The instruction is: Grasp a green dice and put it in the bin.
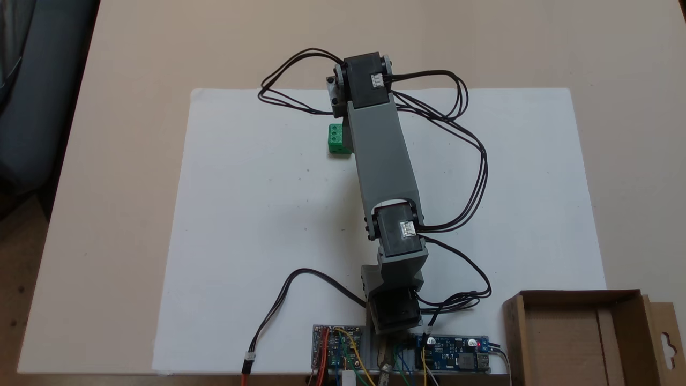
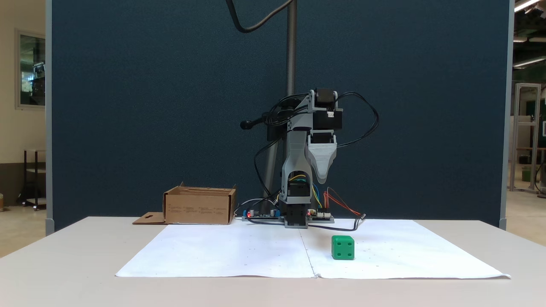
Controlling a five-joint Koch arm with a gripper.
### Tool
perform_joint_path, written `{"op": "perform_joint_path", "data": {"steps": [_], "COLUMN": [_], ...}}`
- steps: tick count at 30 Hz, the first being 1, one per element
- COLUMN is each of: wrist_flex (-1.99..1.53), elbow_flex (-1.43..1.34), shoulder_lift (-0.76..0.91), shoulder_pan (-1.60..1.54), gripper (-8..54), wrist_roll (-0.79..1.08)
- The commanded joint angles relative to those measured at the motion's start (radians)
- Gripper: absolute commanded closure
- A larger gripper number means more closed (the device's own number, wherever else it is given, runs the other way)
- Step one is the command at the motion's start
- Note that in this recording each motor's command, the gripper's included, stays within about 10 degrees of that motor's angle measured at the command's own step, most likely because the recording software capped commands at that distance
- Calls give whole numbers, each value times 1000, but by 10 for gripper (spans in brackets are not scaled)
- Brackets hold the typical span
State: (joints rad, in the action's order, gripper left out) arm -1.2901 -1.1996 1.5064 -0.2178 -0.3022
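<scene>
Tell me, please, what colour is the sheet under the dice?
White; the sheet shows best in the fixed view from above, under the green dice.

A lab or workshop: blue partition panel (image 2: 170,106); bare circuit boards (image 1: 337,348); ceiling strip lights (image 2: 527,5)

The dice (image 2: 343,247) sits on the paper (image 2: 239,251), which lies on the table (image 2: 64,273). In a fixed view the bin (image 2: 199,206) stands left of the arm's base (image 2: 296,215) (partly on the paper), well apart from the dice.
</scene>
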Motion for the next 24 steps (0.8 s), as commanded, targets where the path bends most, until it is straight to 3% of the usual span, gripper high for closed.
{"op": "perform_joint_path", "data": {"steps": [1, 24], "wrist_flex": [37, 161], "elbow_flex": [32, 66], "shoulder_lift": [-2, -112], "shoulder_pan": [-20, -66], "gripper": [-12, -12], "wrist_roll": [-81, -130]}}
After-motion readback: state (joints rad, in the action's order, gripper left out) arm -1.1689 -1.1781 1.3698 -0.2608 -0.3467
